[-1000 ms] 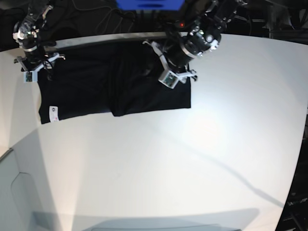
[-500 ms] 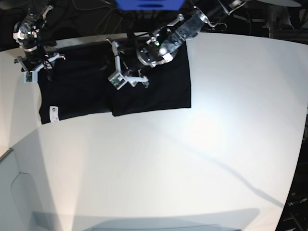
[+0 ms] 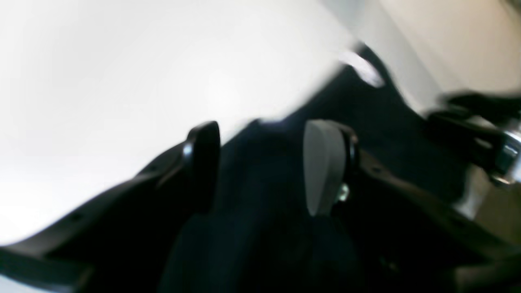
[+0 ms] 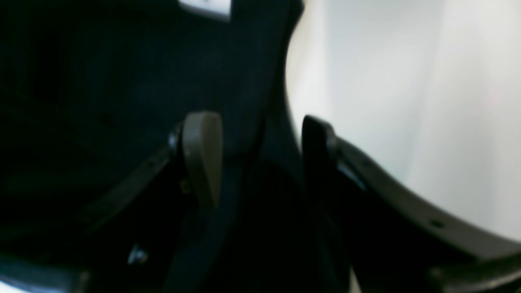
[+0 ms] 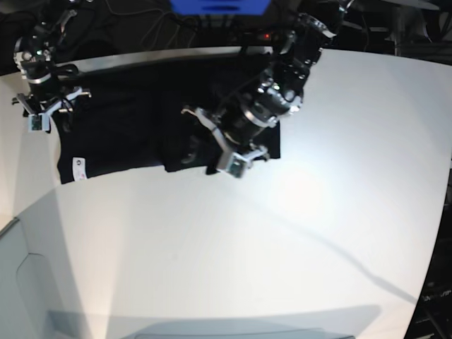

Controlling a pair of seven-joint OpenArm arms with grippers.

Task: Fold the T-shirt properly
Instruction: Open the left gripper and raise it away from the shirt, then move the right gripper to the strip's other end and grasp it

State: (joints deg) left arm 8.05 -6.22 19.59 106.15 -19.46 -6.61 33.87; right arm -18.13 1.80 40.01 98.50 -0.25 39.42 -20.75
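The black T-shirt (image 5: 127, 134) lies flat along the back of the white table (image 5: 282, 247), with a small white tag (image 5: 78, 167) at its front left corner. My left gripper (image 5: 215, 152) hovers over the shirt's front edge near the middle. In the blurred left wrist view its jaws stand apart (image 3: 262, 162) with dark cloth (image 3: 264, 228) below them. My right gripper (image 5: 42, 113) is at the shirt's back left corner. The right wrist view shows it open (image 4: 260, 162), the shirt's edge (image 4: 252, 81) running between the fingers beside bare table (image 4: 407, 101).
A blue object (image 5: 219, 6) and dark cables sit behind the table's back edge. A pale grey panel (image 5: 21, 282) stands at the lower left. The table's curved right edge (image 5: 438, 212) drops to a dark floor.
My left arm has swung from over the shirt's middle left toward its front edge, now pointing down and left. The right gripper has shifted slightly left. The shirt's outline is the same.
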